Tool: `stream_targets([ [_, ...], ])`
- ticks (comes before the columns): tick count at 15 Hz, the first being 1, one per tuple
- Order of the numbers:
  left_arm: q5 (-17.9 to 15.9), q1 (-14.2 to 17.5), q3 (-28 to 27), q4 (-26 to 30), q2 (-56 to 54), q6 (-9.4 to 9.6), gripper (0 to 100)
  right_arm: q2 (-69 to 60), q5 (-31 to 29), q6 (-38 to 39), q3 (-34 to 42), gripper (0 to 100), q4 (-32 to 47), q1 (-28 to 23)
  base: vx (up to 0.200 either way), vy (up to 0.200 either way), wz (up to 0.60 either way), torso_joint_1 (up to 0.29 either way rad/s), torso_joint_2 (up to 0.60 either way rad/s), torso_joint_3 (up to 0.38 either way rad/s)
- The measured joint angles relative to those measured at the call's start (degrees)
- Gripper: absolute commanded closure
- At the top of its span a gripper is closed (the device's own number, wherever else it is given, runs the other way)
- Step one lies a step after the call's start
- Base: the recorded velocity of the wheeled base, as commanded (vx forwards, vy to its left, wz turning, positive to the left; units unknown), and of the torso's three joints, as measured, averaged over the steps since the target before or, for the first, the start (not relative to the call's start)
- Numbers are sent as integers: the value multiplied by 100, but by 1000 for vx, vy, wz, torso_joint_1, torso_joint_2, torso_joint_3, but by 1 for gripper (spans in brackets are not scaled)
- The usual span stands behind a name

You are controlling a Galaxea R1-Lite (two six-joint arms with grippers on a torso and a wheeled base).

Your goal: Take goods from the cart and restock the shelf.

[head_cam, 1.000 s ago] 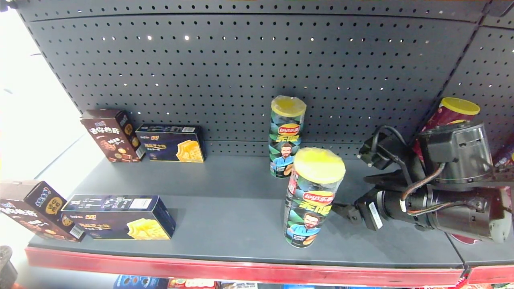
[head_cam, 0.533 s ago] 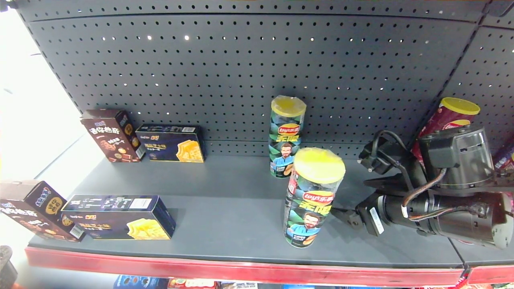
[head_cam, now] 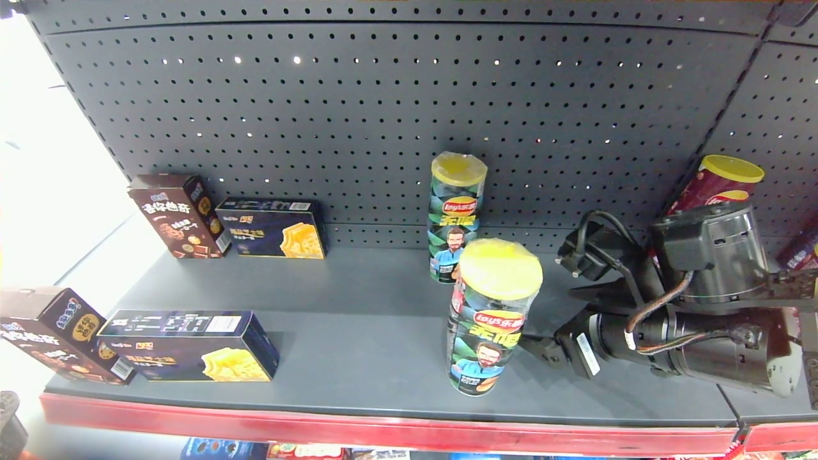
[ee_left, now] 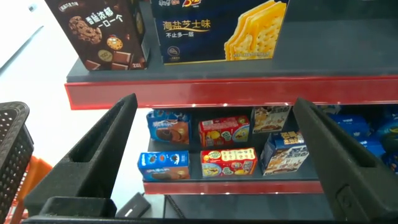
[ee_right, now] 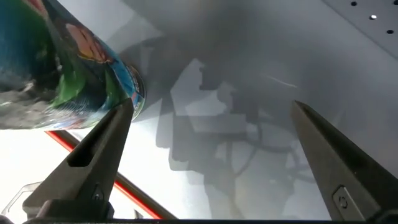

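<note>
1. The left wrist view sees small snack boxes (ee_left: 227, 146) on a lower level and a black mesh basket (ee_left: 12, 143).
2. The dark grey shelf board (head_cam: 358, 345) carries two yellow-lidded green chip cans (head_cam: 455, 217), two brown cookie boxes (head_cam: 179, 214) and two dark blue cracker boxes (head_cam: 192, 345).
3. The right gripper (ee_right: 211, 106) is spread wide and empty, one finger just beside the front can (head_cam: 489, 319) near the front edge. The left gripper (ee_left: 214, 98) is also wide.

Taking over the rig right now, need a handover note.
Grippers: left gripper open, empty, low in front of the shelf edge. The right gripper is open and empty over the shelf, with the front can by one finger's tip, not clasped.
Done: front can and back can stand on the shelf.
Left: probably clear the right arm, then bring more goods.
</note>
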Motion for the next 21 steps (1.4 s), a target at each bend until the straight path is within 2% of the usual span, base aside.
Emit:
stream_targets([
  [9, 2, 2, 0, 5, 1, -9, 0, -366, 9, 0, 473, 0, 0, 2, 0, 0, 0, 0, 0, 0],
  [21, 0, 0, 0, 5, 4, -9, 0, 139, 2, 0, -135, 0, -2, 243, 0, 0, 0, 0, 0, 0],
])
